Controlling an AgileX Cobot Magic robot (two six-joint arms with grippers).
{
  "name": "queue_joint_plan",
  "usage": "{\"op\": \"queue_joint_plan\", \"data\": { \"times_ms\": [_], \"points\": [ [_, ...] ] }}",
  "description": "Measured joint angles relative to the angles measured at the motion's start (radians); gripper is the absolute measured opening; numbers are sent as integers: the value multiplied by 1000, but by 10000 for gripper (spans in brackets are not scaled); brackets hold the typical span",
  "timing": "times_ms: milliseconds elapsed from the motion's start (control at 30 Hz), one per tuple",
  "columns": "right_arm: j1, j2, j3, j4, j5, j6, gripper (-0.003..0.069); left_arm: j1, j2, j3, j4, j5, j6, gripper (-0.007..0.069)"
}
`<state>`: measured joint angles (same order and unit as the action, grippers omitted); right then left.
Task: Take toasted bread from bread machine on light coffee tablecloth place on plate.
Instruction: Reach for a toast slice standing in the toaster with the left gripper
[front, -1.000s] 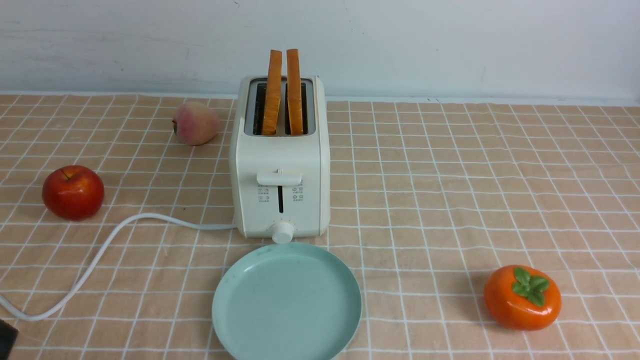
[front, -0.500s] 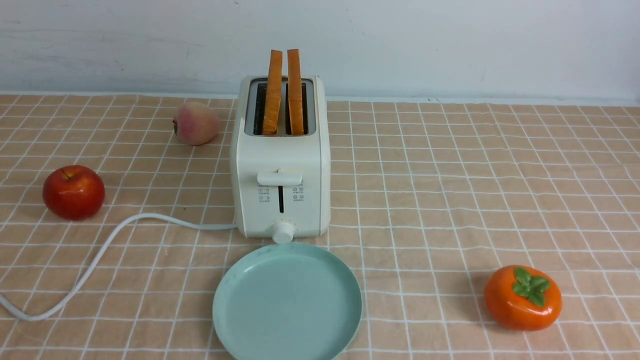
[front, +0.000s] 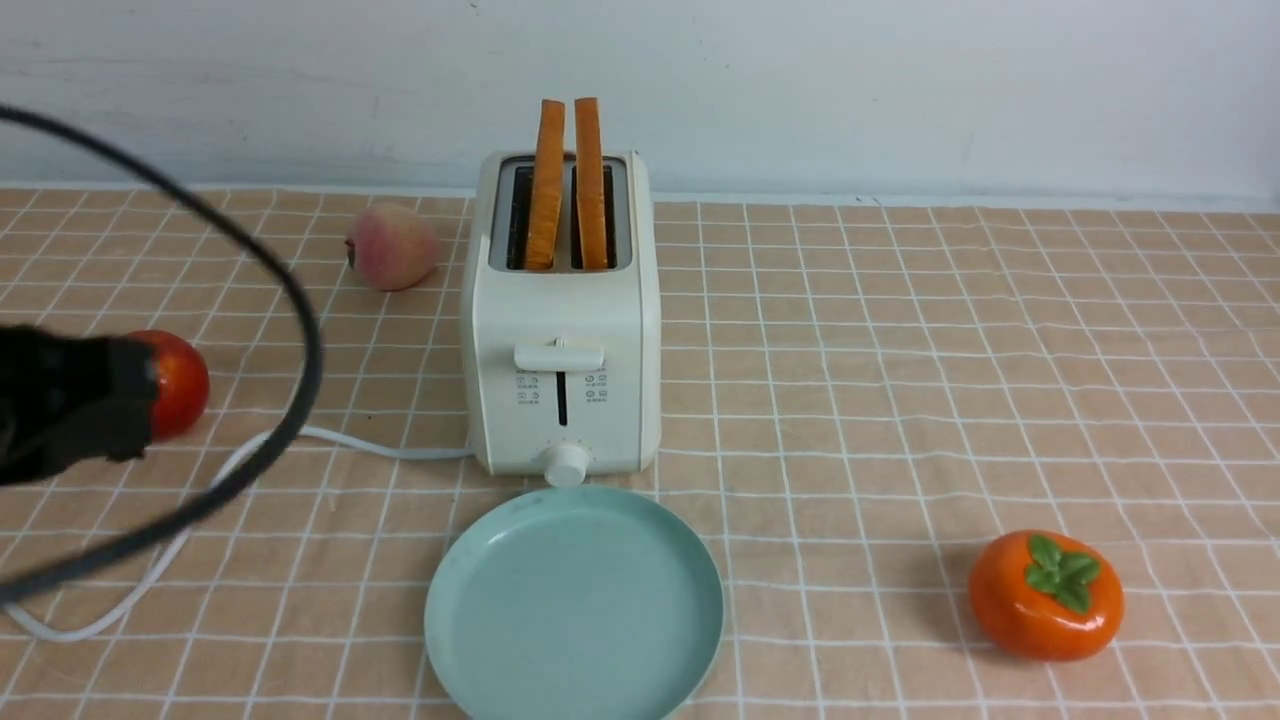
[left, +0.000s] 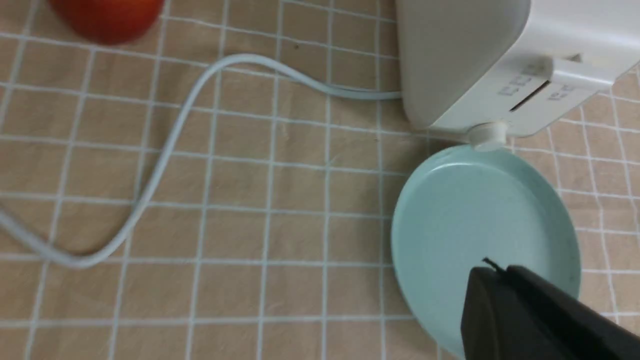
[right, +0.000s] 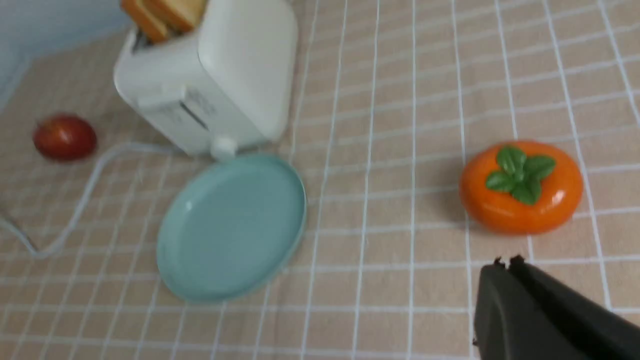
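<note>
**While Two Slices Stand in the Bread Machine, Both Claws Are Seen Closed on Nothing**

Where the scene lies nearest the robot, the left claw (left: 495, 267) is shown by its wrist camera with its dark fingers pressed together and nothing gripped. In that view it overlaps the near rim of the plate (left: 480, 200). The right claw (right: 505, 262) is likewise seen with fingers together and nothing held, above the light coffee tablecloth (front: 900, 400) and near the persimmon (right: 520, 187).

In the front view the pale teal plate is laid flat on the cloth at the near centre. The orange persimmon, capped with green leaves, is set well apart from it on the right. A loop of white cord (front: 150, 570) is laid over the cloth on the near left and is led to the left side of the bread machine (front: 560, 330).

At the left edge the blurred dark left arm (front: 70, 410) is seen, and part of the red apple (front: 180, 385) is covered by it. A black cable (front: 300, 340) is arced around it.

Just behind the plate the cream-white bread machine is stood, its round knob (front: 565, 465) close by the plate's far rim and its lever (front: 558, 355) high on the front slot. The toasted bread is held upright in it as two slices, one (front: 548, 180) in the left slot and one (front: 590, 180) in the right, with their upper parts raised above the top.

Farther back on the left a peach (front: 392, 246) is placed near the machine, and the pale wall (front: 900, 90) is seen beyond.
</note>
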<state>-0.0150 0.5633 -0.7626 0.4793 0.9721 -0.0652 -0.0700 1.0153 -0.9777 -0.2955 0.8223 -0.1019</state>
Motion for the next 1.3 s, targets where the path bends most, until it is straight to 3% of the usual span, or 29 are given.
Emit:
{"op": "queue_joint_plan", "data": {
  "times_ms": [200, 367, 567, 700, 767, 900, 1033, 1133, 1233, 1267, 1300],
  "points": [
    [0, 126, -27, 22, 24, -105, -10, -46, 261, -254, -109, -24, 127, -14],
    [0, 125, 15, 62, -40, -108, -8, -172, 437, -424, -31, -42, 149, -14],
    [0, 126, 61, 89, -75, -108, -3, -242, 623, -540, 44, -159, 118, 6],
    [0, 126, 65, 94, -91, -110, 1, -253, 694, -568, 52, -214, 118, 114],
    [0, 126, 65, 101, -101, -110, 1, -254, 732, -574, 61, -269, 118, 269],
    [0, 126, 65, 114, -117, -110, 5, -254, 785, -578, 63, -349, 118, 465],
    [0, 126, 65, 123, -118, -110, 9, -254, 827, -578, 64, -370, 118, 565],
    [0, 126, 65, 124, -118, -110, 13, -254, 838, -578, 65, -391, 119, 559],
    [0, 126, 65, 127, -118, -111, 15, -254, 841, -578, 67, -406, 119, 468],
    [0, 126, 65, 127, -118, -112, 15, -254, 842, -578, 67, -411, 119, 428],
    [0, 126, 65, 127, -118, -112, 15, -254, 842, -578, 68, -418, 119, 288]
  ]
}}
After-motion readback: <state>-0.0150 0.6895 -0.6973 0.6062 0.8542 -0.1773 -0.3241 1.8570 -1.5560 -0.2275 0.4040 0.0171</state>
